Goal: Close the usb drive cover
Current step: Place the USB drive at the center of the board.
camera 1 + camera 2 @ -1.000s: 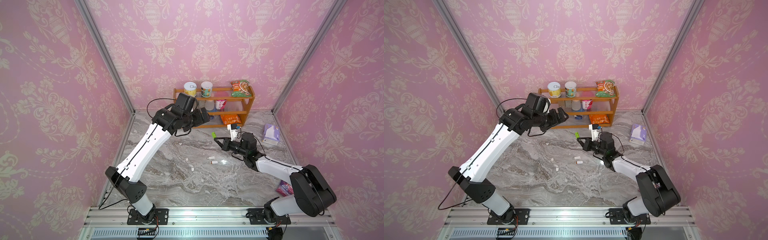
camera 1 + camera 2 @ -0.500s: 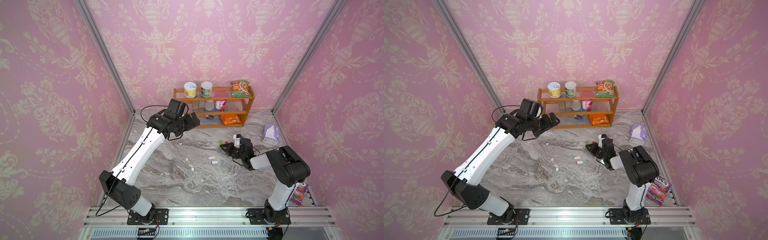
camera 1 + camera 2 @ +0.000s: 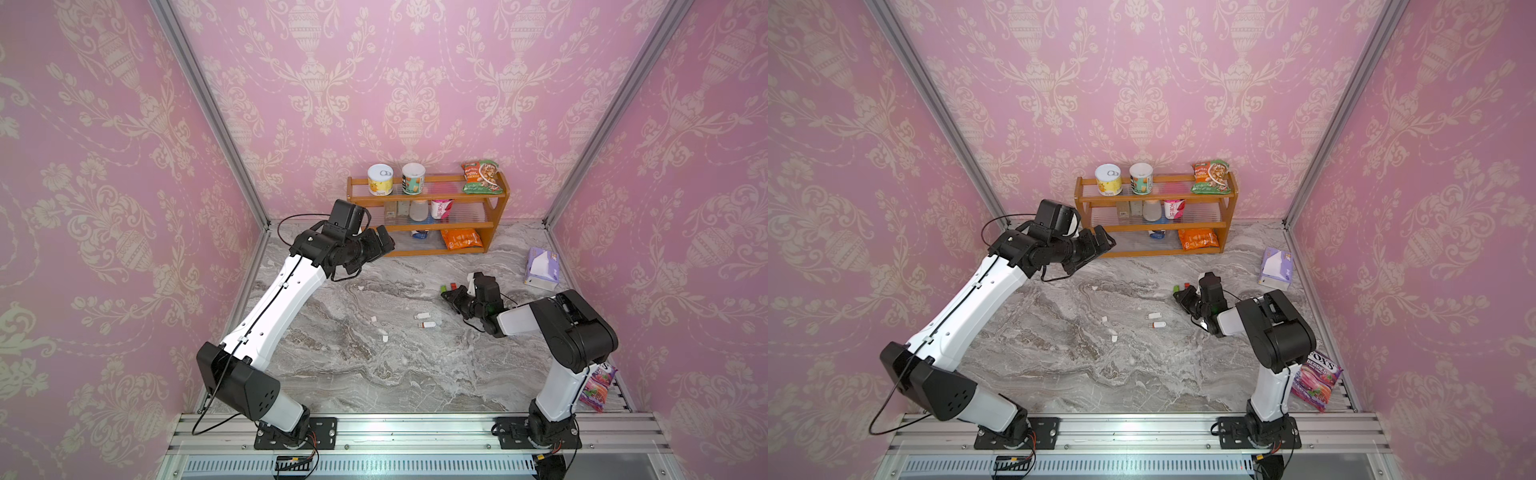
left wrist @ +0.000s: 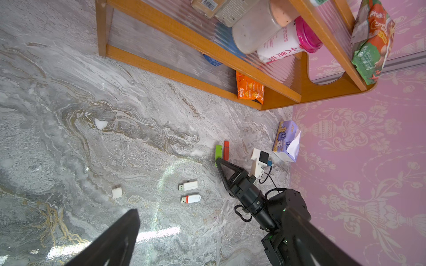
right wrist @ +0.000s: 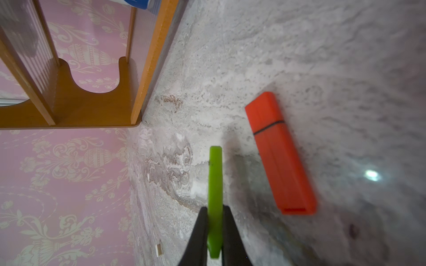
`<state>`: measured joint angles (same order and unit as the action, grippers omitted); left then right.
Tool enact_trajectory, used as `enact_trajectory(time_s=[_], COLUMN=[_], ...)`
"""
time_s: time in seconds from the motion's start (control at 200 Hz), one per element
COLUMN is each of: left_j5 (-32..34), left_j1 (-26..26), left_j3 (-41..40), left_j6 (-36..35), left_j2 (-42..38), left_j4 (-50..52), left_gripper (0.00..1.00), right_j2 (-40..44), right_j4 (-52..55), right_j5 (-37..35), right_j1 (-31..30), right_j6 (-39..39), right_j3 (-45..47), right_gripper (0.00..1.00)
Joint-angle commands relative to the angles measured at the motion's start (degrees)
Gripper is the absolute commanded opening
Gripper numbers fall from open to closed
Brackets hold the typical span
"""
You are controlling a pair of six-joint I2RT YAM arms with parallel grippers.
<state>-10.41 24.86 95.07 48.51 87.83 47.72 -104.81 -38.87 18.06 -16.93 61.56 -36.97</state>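
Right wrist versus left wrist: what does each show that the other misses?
Only the right wrist view shows the grip up close: right gripper shut on the green drive, held edge-on. Only the left wrist view shows the rectangular white drive and rounded white drive, both uncapped, a loose white cap and the tissue pack. Both show the red drive beside the green one, the wooden shelf and the marble table.
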Motion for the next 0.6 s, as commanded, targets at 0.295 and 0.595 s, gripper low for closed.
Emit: enact_trajectory(time_s=[0.295, 0.595], left_j5=[-2.24, -2.64], left_j1=[-2.01, -2.45], left_j3=[-3.66, -4.29], left_j6=[0.35, 0.53], left_j2=[-3.19, -3.65], left_j4=[-1.49, -1.99], left_gripper=[0.99, 0.99], right_j2=[1.32, 9.45], right_j4=[8.11, 17.08], right_j5=[-1.93, -4.88], right_j1=[-0.47, -1.14], right_j6=[0.31, -2.60], right_j3=[-1.75, -1.19], right_gripper=[0.32, 0.49])
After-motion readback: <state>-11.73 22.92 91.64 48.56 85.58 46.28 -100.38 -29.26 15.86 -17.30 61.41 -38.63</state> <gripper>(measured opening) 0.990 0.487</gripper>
